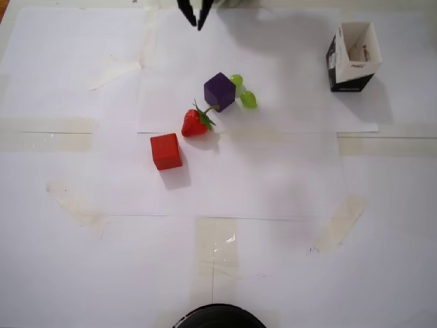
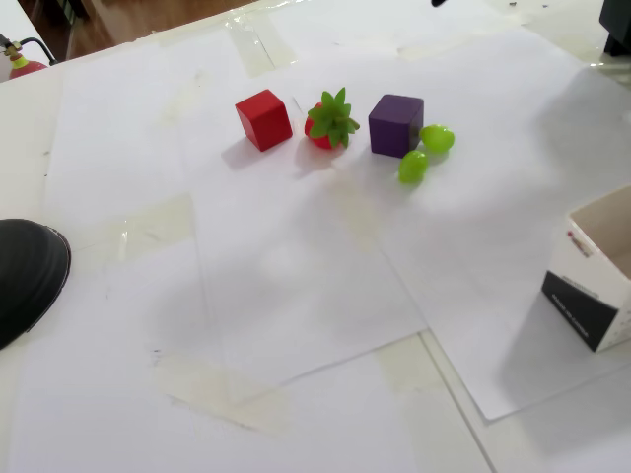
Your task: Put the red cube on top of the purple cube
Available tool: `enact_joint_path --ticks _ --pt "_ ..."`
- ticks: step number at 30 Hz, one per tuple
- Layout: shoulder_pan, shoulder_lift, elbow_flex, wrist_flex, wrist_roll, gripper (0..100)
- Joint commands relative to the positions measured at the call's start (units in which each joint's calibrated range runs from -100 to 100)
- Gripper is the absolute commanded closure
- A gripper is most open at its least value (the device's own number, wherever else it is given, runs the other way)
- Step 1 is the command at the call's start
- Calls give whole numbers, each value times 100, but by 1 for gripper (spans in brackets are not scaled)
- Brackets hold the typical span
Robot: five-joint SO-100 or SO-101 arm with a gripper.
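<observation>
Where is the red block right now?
In the overhead view the red cube sits left of centre on the white paper, just below-left of the strawberry, not touching it.

Matte red cube (image 1: 166,151) and purple cube (image 1: 220,91) sit on white paper (image 1: 287,178) held by glossy tape (image 1: 215,246).

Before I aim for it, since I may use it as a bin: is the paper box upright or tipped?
Upright: the paper box stands on its base, its open top facing up and inside walls visible.
</observation>
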Motion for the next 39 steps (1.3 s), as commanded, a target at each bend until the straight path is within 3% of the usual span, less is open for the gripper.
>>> enact_joint_path --ticks 1,14,27,39 --pt "143 1315 -2199 387 156 100" --pt "165 4316 -5954 1106 449 100" --pt "-33 6088 -8581 2266 547 100" --pt "-305 7137 -8945 1996 571 100"
